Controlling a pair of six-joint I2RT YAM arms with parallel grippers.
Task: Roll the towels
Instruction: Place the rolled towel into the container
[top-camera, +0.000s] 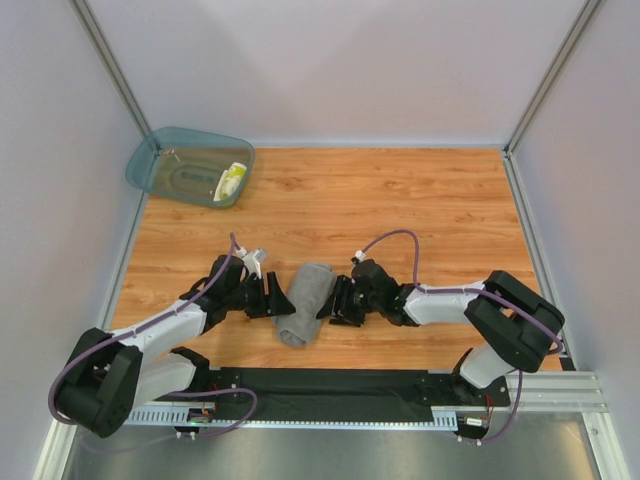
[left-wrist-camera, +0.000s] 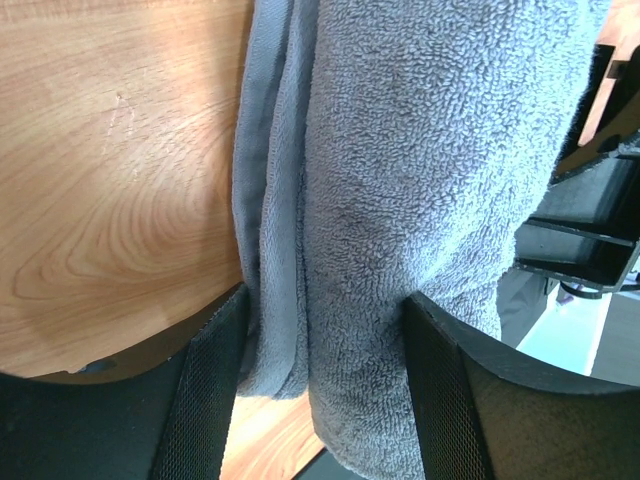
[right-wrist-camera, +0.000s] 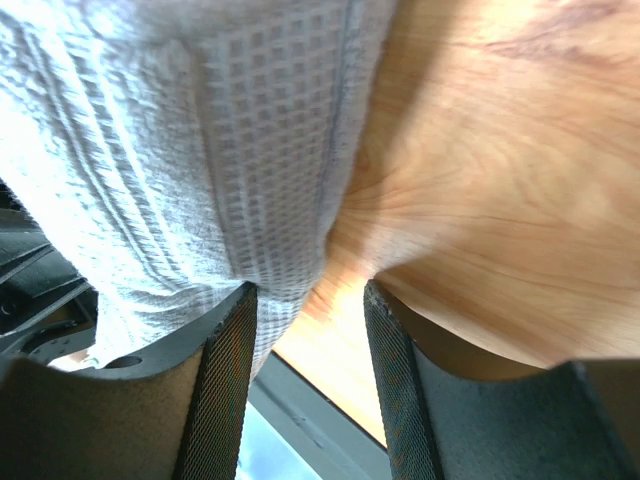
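Observation:
The grey towel (top-camera: 305, 303) lies rolled into a thick bundle on the wooden table, between my two grippers. My left gripper (top-camera: 283, 303) reaches in from the left. In the left wrist view the grey towel (left-wrist-camera: 420, 180) fills the span between both pads, and the left gripper (left-wrist-camera: 325, 310) is part open around it. My right gripper (top-camera: 337, 300) sits at the roll's right side. In the right wrist view the towel's waffle-weave edge (right-wrist-camera: 180, 130) touches only one finger (right-wrist-camera: 235, 340), and the right gripper (right-wrist-camera: 308, 300) stands open over bare wood. The small yellow-and-white cloth (top-camera: 231, 181) lies in the tub.
A translucent teal tub (top-camera: 160, 150) stands at the table's far left corner. A black strip (top-camera: 330, 385) runs along the near edge by the arm bases. Grey walls close in the table on three sides.

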